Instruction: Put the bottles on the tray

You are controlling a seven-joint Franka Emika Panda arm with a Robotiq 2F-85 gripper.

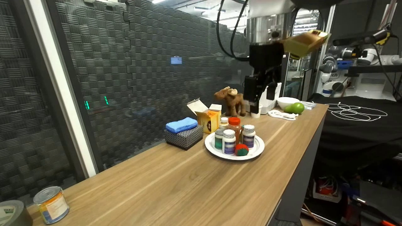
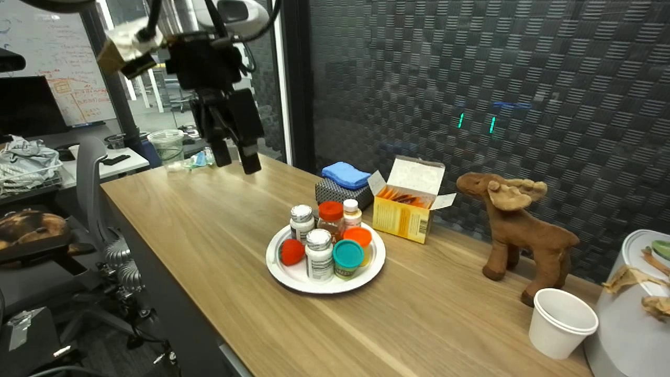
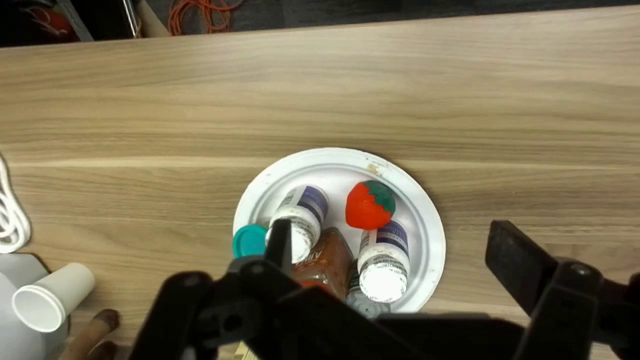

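Dark textured panelling [image 1: 150, 81] runs behind the wood-grain worktop [image 1: 176, 188], where a round white plate [image 3: 320, 157] holds a tight cluster. Upright on it stand a purple-labelled white bottle [image 1: 229, 146], its twin [image 1: 248, 139], a grey-capped bottle [image 1: 219, 141] and a red-capped bottle [image 1: 235, 126], along with a teal-lidded tub [image 2: 348, 255] and an orange-lidded tub [image 2: 358, 236]; a red strawberry [image 3: 369, 205] with a green top lies beside the two white bottles. Near the red-capped bottle rises a small white-capped bottle [image 2: 352, 215]; its base is hidden, so whether it too rests on the plate I cannot tell. Near the plate, a yellow carton [image 2: 400, 222] stands open with orange packets [image 2: 402, 198] inside, and just beside it a patterned box [image 1: 183, 139] bears a folded blue cloth [image 2: 345, 175]. Farther along, past a brown plush moose [image 2: 523, 230], a white cup [image 2: 557, 330] stands on the worktop. Overhead, the fingers [image 3: 520, 265] hang spread wide and released; only air lies between them, and they are clear of the plate and of every bottle on it.
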